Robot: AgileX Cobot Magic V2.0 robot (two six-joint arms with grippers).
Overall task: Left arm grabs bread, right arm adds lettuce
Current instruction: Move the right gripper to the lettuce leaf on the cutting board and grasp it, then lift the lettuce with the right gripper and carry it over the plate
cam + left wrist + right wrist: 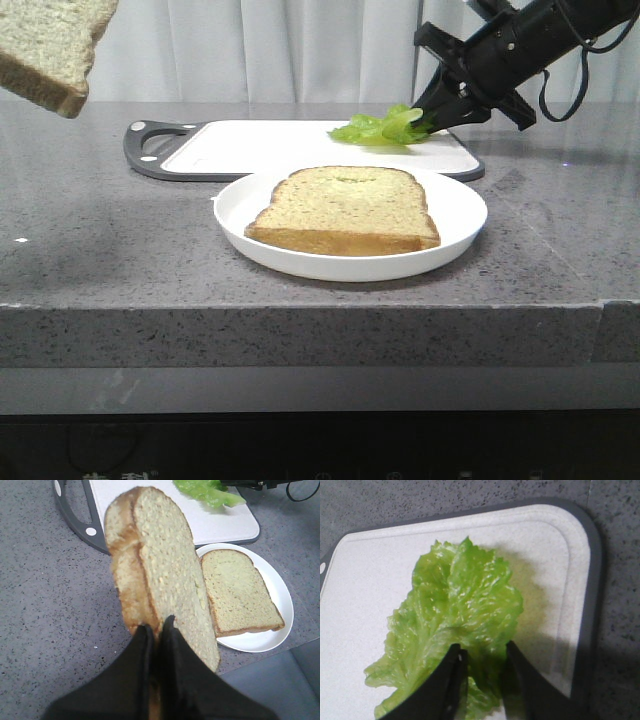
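My left gripper (156, 627) is shut on the lower edge of the bread (155, 565), a thick square slice with a speckled tan face and brown crust. It holds the slice in the air, seen at the far upper left of the front view (50, 45); the gripper itself is out of that frame. My right gripper (432, 122) is down at the right end of the white cutting board (260, 145). Its jaws (484, 650) pinch the stem end of the ruffled green lettuce (455, 615), which bunches between them. The rest of the leaf (380, 127) lies on the board.
A white plate (455, 205) in front of the board holds a thinner bread slice (345, 210), also in the left wrist view (240, 592). The board has a dark grey rim and handle (150, 145). The grey stone counter's front edge (300, 305) is near.
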